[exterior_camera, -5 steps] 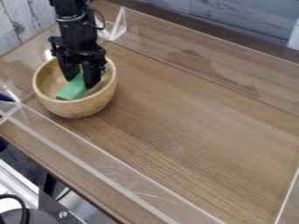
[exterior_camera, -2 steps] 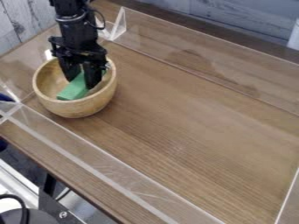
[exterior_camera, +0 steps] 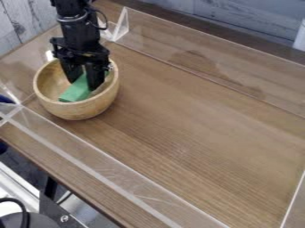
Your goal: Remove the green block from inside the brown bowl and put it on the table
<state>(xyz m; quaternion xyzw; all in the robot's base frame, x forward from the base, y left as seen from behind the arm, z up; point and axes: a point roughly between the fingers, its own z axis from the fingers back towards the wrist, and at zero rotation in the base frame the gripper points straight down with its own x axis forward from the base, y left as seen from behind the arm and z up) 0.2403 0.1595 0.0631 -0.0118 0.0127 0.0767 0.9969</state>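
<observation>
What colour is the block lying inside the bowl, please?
Bright green; the block shows in the single camera view.

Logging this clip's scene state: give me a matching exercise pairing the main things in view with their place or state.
Things:
1. green block
2. brown bowl
3. gripper
4. table

Place or state:
A. wood-grain surface edged by clear walls
B. pointing down into the bowl, over the block
C. lying inside the bowl
D. standing near the table's left corner

Pairs: 1-C, 2-D, 3-B, 4-A

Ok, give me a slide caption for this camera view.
Robot hand reaching down into the brown bowl around the green block.
</observation>
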